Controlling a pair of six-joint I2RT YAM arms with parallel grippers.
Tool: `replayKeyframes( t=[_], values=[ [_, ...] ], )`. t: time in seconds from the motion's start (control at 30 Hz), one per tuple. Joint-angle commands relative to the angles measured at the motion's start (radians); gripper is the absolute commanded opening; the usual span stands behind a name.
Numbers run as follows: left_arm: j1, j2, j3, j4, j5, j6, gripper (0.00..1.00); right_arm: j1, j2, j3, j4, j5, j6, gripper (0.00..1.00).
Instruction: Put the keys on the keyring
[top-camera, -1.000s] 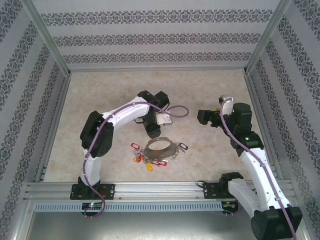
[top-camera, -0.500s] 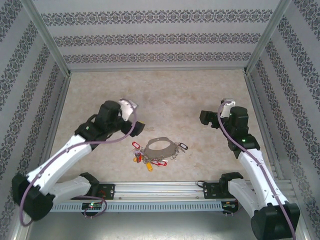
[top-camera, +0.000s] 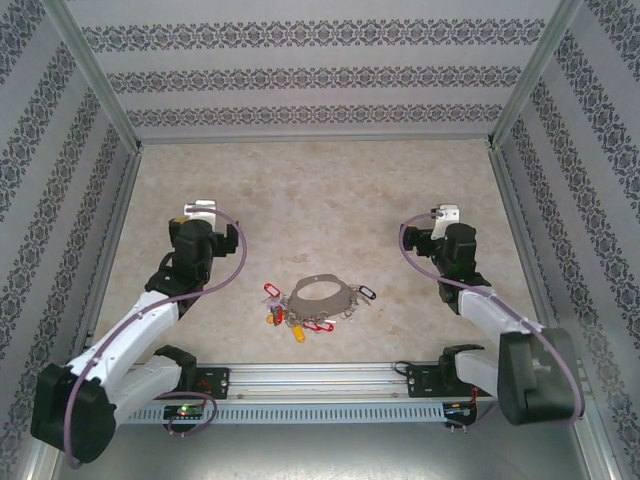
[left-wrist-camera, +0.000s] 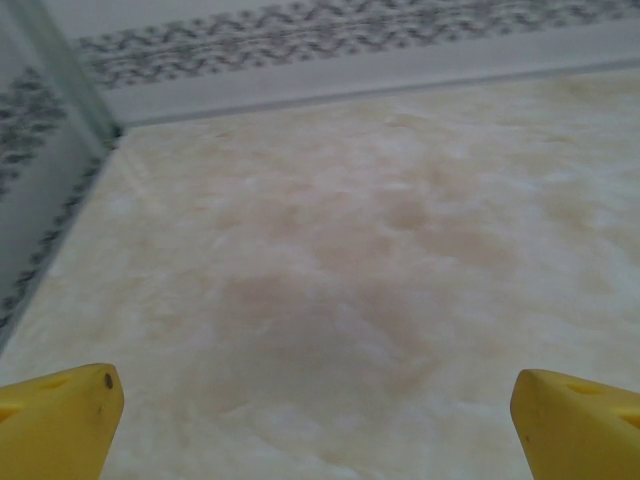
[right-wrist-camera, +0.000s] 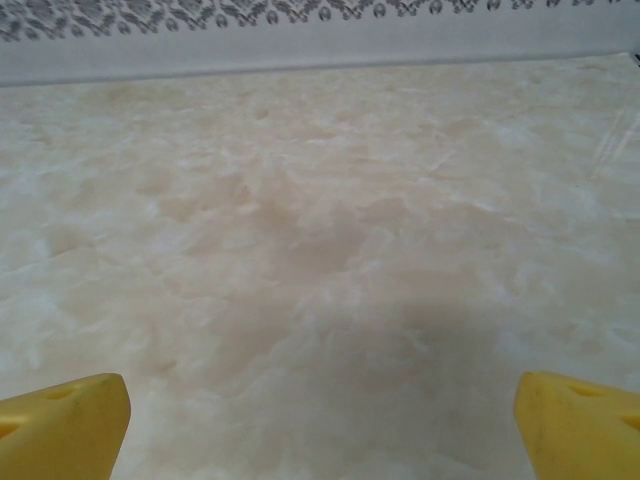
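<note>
With left fingers (left-wrist-camera: 55, 420) and right fingers (right-wrist-camera: 60, 425) wide, empty, from here could snag neither red plastic tags (top-camera: 321, 327) nor black-tagged silver key (top-camera: 365, 293) by thin grey metal hoop (top-camera: 318, 280).

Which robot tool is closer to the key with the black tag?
Right. The right tool sits right of and beyond the black-tag key; the left tool is farther off, left past the keyring.

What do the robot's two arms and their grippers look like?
The left arm and right arm have white links with black joints. A purple cable loops along each. The left gripper and right gripper have bright yellow fingers.
</note>
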Motion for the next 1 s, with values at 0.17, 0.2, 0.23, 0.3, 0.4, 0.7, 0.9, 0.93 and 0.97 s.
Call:
replayKeyframes(
  t=[0.17, 0.2, 0.23, 0.3, 0.4, 0.7, 0.9, 0.93, 0.97],
  values=[
    [0.107, 0.207, -0.179, 0.539, -0.089, 0.035, 1.00, -0.007, 0.112, 0.024, 0.153, 0.043, -0.088, 0.98],
    [0.117, 0.238, -0.201, 0.607, -0.077, 0.037, 1.00, -0.008, 0.139, 0.016, 0.187, 0.050, -0.087, 0.98],
    [0.125, 0.265, -0.215, 0.660, -0.069, 0.042, 1.00, -0.007, 0.157, 0.010, 0.233, 0.057, -0.083, 0.98],
    [0.139, 0.339, -0.248, 0.804, -0.054, 0.046, 1.00, -0.007, 0.171, 0.007, 0.264, 0.050, -0.113, 0.98],
    [0.147, 0.455, -0.260, 0.952, 0.023, 0.109, 1.00, -0.028, 0.269, -0.008, 0.392, 0.065, -0.088, 0.98],
    [0.199, 0.661, -0.277, 1.194, 0.174, 0.123, 1.00, -0.041, 0.343, 0.024, 0.401, 0.091, -0.061, 0.98],
    [0.217, 0.605, -0.220, 0.985, 0.186, 0.080, 1.00, -0.038, 0.344, 0.019, 0.415, 0.089, -0.065, 0.98],
    [0.216, 0.609, -0.222, 1.004, 0.185, 0.082, 1.00, -0.040, 0.343, 0.019, 0.411, 0.087, -0.065, 0.98],
    [0.216, 0.625, -0.226, 1.039, 0.183, 0.091, 1.00, -0.040, 0.344, 0.019, 0.411, 0.087, -0.065, 0.98]
  ],
)
